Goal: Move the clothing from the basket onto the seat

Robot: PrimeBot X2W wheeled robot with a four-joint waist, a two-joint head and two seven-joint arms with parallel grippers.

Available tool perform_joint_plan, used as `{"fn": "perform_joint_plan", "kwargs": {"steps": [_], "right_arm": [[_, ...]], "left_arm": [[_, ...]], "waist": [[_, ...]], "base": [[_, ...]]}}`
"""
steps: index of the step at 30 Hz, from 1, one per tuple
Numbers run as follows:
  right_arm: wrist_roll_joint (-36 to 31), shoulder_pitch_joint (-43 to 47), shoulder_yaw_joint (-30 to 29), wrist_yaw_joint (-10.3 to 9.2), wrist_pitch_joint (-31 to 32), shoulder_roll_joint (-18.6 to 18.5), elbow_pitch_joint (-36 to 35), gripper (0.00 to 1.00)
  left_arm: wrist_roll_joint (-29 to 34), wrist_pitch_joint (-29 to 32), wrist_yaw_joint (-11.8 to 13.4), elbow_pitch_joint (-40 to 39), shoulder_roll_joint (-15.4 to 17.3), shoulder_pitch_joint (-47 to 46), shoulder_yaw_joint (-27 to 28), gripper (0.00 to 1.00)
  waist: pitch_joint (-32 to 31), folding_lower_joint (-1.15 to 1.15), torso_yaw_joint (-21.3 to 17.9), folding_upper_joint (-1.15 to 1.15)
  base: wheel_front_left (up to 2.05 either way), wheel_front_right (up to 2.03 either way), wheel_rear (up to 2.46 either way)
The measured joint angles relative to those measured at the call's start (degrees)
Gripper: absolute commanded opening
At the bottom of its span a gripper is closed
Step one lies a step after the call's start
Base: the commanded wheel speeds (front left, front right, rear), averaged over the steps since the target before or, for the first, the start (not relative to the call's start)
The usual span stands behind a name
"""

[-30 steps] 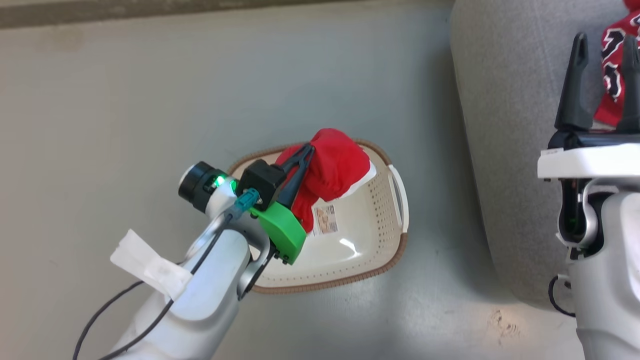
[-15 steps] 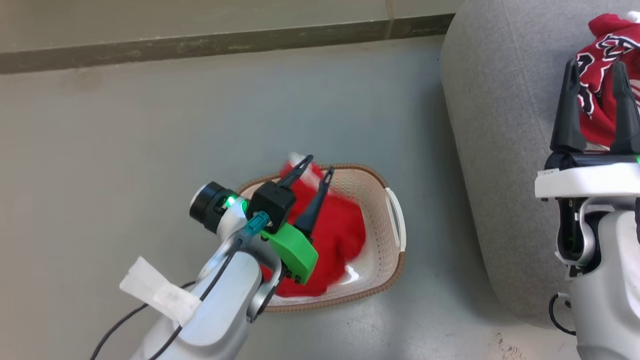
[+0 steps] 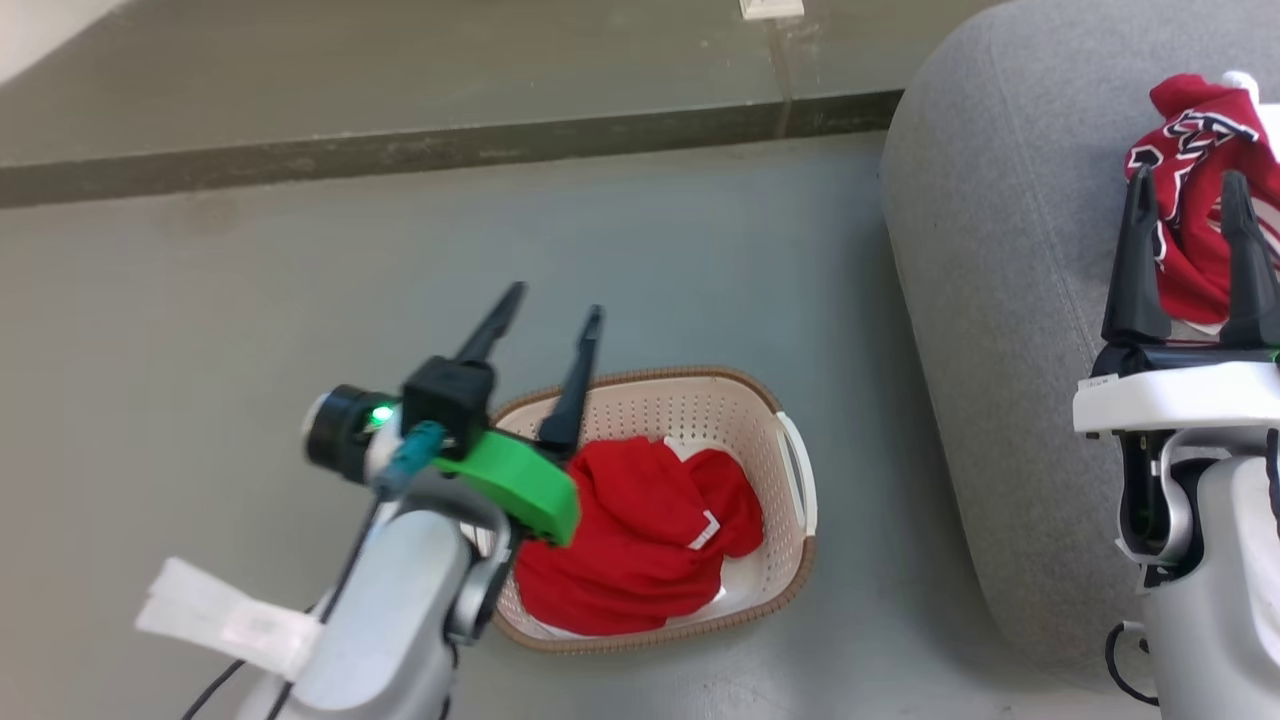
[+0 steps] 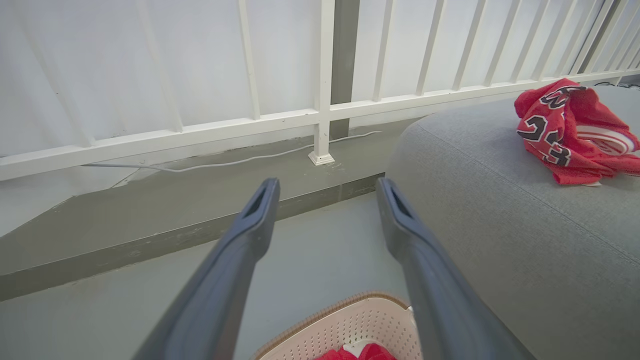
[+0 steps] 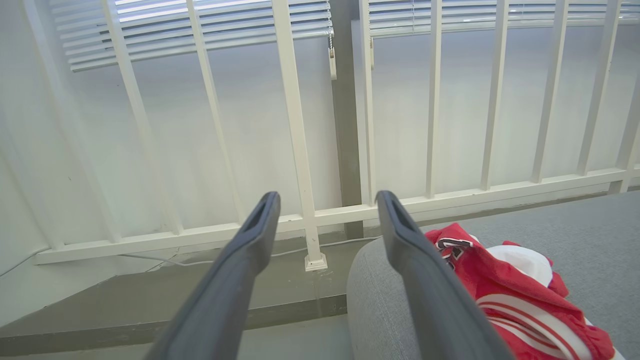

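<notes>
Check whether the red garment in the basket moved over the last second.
Yes. Judged against the basket, the red garment dropped: the left hand held it raised over the far side, and it now lies on the basket's floor.

We see soft red clothing point(image 3: 620, 540) lying in a smooth plastic basket point(image 3: 690, 410) full of little holes below the matt dark fingers point(image 3: 570, 395) of our left gripper point(image 3: 557, 300), and past our right gripper point(image 3: 1188, 175) a thin red jersey point(image 3: 1200, 110) on the rough grey cloth seat point(image 3: 980, 300).
</notes>
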Motion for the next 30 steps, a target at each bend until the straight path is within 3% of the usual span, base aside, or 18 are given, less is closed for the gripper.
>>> {"fn": "perform_joint_plan", "kwargs": {"steps": [21,30], "right_arm": [[-0.43,9.15,2.35,0.76,0.01,0.55,1.41,1.0],[-0.43,11.84,3.65,0.76,0.3,1.2,0.8,1.0]], "left_arm": [[-3.01,-0.32,3.5,-4.8,7.86,13.68,17.62,1.0],[-2.97,-0.33,3.54,-7.17,8.09,20.71,24.6,1.0]], "waist": [[-8.06,0.0,1.29,0.0],[-10.09,0.0,1.56,0.0]], "base": [[0.0,0.0,0.0],[0.0,0.0,0.0]]}}
